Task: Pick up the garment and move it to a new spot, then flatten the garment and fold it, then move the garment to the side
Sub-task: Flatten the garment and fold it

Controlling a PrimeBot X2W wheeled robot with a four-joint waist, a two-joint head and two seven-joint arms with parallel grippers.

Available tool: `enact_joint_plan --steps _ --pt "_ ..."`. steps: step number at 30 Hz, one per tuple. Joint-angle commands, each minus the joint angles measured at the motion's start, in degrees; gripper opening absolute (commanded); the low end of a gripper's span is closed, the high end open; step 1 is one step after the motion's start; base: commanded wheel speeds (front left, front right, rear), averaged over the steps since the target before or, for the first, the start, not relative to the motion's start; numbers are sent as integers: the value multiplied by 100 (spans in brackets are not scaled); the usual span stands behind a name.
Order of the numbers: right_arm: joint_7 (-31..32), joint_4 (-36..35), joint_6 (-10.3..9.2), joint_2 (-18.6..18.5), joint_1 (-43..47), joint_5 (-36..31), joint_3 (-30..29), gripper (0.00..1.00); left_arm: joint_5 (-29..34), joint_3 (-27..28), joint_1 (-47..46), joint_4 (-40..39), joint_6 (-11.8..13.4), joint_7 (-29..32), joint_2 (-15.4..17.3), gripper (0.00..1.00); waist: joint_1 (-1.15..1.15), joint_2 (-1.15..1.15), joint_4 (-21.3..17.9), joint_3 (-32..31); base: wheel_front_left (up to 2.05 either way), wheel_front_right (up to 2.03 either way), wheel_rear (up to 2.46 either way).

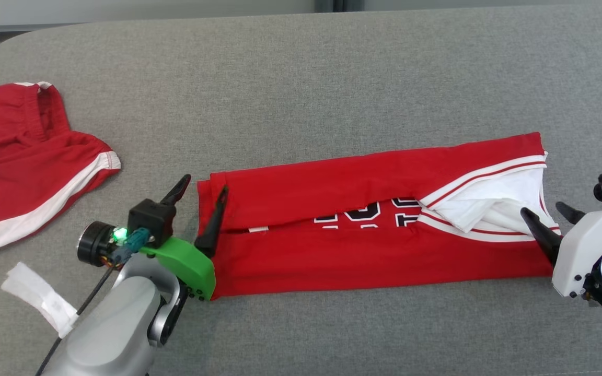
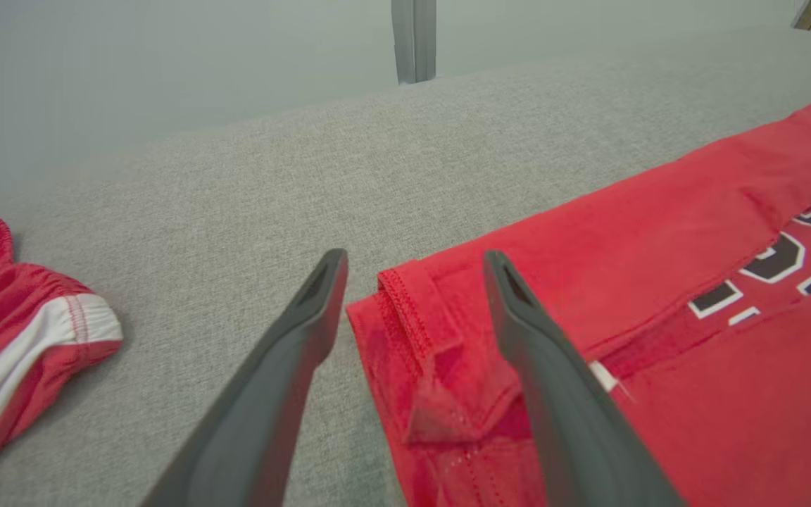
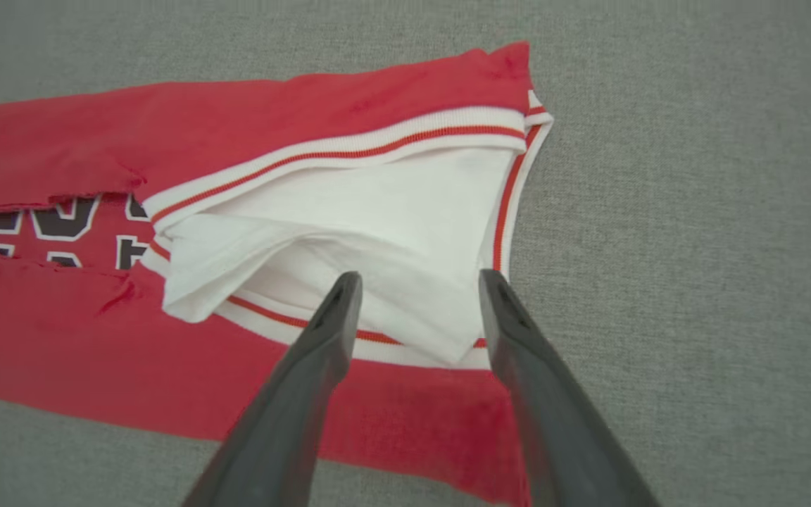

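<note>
Jersey (image 1: pixel 363 261), red with white trim, lies folded into a long strip across the middle of the grey fabric-covered counter (image 1: pixel 332 78). The left gripper (image 1: pixel 203 185) is spread at its left end, one finger over the hem and the other over bare counter. The right gripper (image 1: pixel 544 209) is spread over the white neck end, holding nothing. Red shorts (image 1: pixel 24 156) lie well apart at the far left.

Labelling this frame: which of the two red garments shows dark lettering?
The long folded jersey at centre, with lettering peeking through its fold. The crumpled red garment at far left shows only white trim.
</note>
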Motion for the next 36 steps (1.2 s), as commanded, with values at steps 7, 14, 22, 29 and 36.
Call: enact_joint_plan --steps 7,14,22,29,36 --pt "130 -325 -9 454 163 -277 -590 100 100 1976 1232 -1404 -92 -17 -378 100 0 0 43 -207 0 0 0" --pt "382 -35 -7 925 -155 -565 -1232 100 575 3639 2256 -2280 -594 -11 -1092 100 0 0 117 -392 0 0 0" --pt "357 846 -5 1099 -550 -739 -1443 100 1050 4448 2698 -2544 -936 -10 -1490 100 0 0 288 -407 0 0 0" --pt "230 1856 -5 1098 -995 -992 -1508 100 1160 4533 2608 -2403 -1044 -11 -1569 100 0 0 429 -253 0 0 0" --pt "168 2742 -5 1156 -1396 -1318 -1550 100 1140 4344 2452 -2238 -1059 -11 -1510 100 0 0 537 -120 0 0 0"
